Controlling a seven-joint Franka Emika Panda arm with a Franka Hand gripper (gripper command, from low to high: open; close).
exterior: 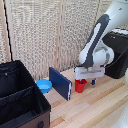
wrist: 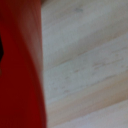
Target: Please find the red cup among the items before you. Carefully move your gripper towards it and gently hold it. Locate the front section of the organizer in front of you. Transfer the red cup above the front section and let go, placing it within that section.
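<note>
The red cup (exterior: pixel 80 85) stands upright on the wooden table, just to the exterior view's right of a dark blue flat panel. My gripper (exterior: pixel 84 82) hangs straight over it, white hand bar level, blue fingertips (exterior: pixel 93 82) down at the cup's rim and apart. The cup sits toward the finger on the exterior view's left. In the wrist view the red cup (wrist: pixel 20 70) fills one side, very close and blurred, with bare wood beside it; no finger shows there. The black organizer (exterior: pixel 20 107) stands at the exterior view's lower left, both compartments open.
A light-blue bowl (exterior: pixel 44 86) sits between the organizer and the dark blue panel (exterior: pixel 61 83), which leans upright. A black hard-cased appliance (exterior: pixel 118 52) stands behind the arm at the exterior view's right. A reed screen backs the table.
</note>
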